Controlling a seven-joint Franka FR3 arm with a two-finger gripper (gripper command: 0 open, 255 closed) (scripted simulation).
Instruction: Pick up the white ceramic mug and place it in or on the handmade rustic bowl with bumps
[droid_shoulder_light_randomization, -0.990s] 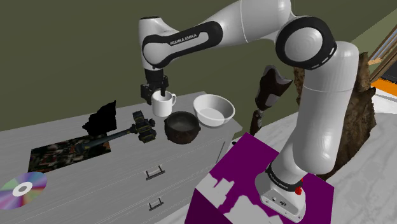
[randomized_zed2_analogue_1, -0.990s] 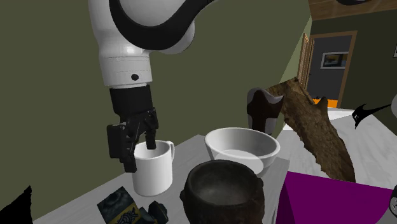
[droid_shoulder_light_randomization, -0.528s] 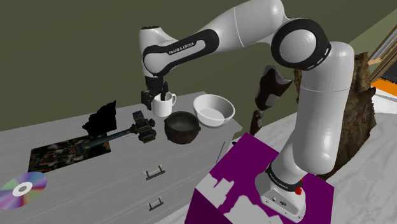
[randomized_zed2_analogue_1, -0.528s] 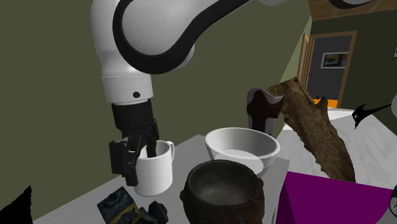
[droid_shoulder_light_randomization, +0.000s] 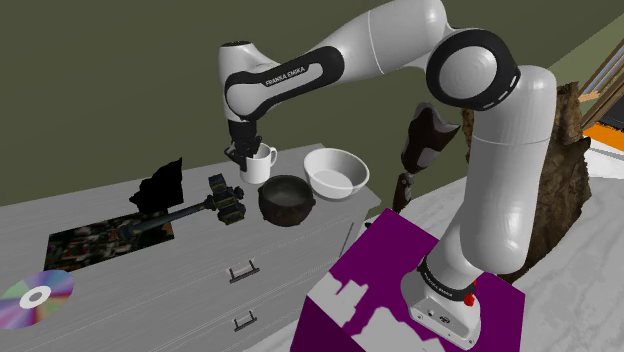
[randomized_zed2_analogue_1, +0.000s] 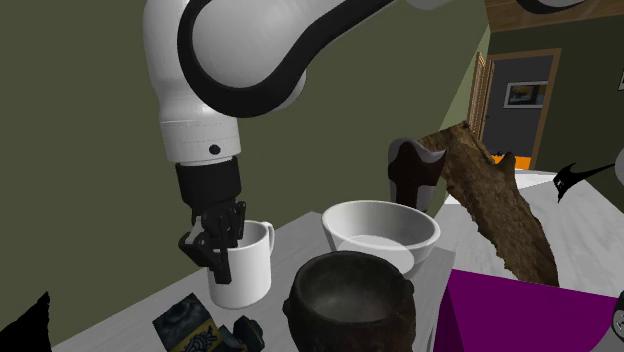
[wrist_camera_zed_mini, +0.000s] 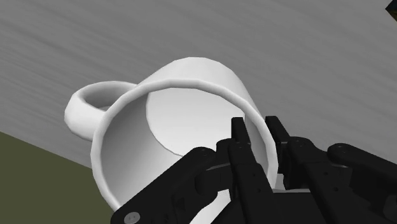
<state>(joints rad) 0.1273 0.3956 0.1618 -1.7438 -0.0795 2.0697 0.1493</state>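
Wrist view: the mug (wrist_camera_zed_mini: 191, 83) wall is being clamped by the gripper (wrist_camera_zed_mini: 256, 124), one finger inside the rim, one outside. The mug is being held upright near the dark bowl (droid_shoulder_light_randomization: 285, 198), just beyond it toward the shoulder view's left, not touching it.

White arm (droid_shoulder_light_randomization: 500, 200) with dark joints — "FRANKA EMIKA" lettering, black hand (randomized_zed2_analogue_1: 224, 244).
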